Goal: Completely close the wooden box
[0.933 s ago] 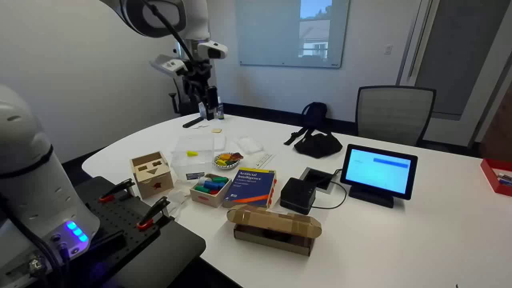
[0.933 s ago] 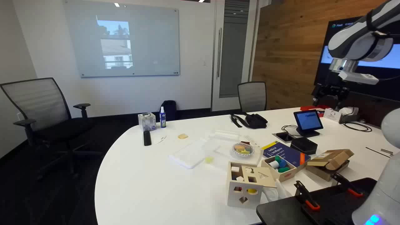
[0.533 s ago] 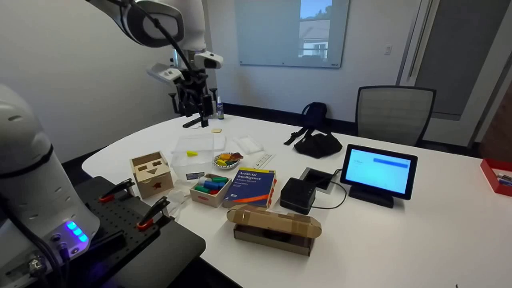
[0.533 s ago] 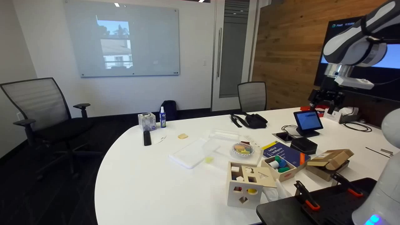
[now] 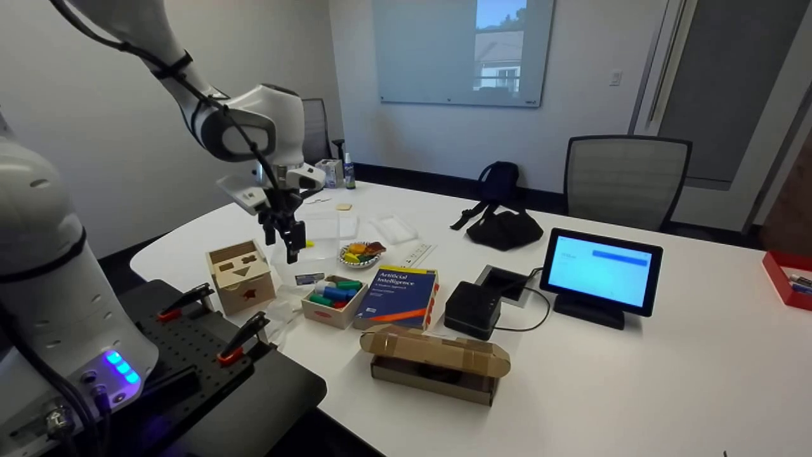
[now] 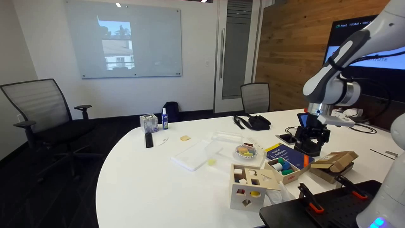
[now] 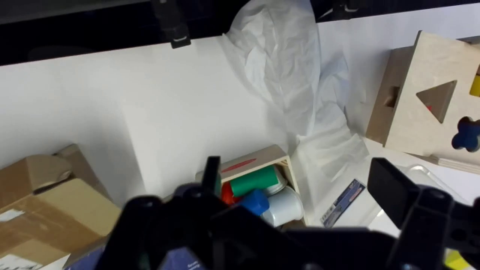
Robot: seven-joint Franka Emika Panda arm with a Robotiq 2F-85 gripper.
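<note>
I've got the black two-finger gripper (image 7: 299,176) above the white round-ended table (image 6: 164,193), fingers spread wide. In an exterior view, the light-wood cube-shaped box with cut-out holes (image 6: 247,187) sits toward the near edge; its lid (image 6: 263,184) overhangs right, left strip uncovered. Crowding the overhang: crumpled white wrapping (image 6: 275,197) just beside, black-and-orange clamps (image 6: 308,198) near right. Open light-wood tray (image 6: 287,180) of coloured cylinders (image 6: 287,172) farther right, clear plastic bin (image 5: 322,263) on the far side. Readable: "Artificial Intelligence" on the thick blue book (image 5: 399,295), "Meet" on the black wall screen (image 6: 379,65). Tray's red oval mark (image 7: 239,165), bin's blue label (image 7: 343,203): too blurred.
</note>
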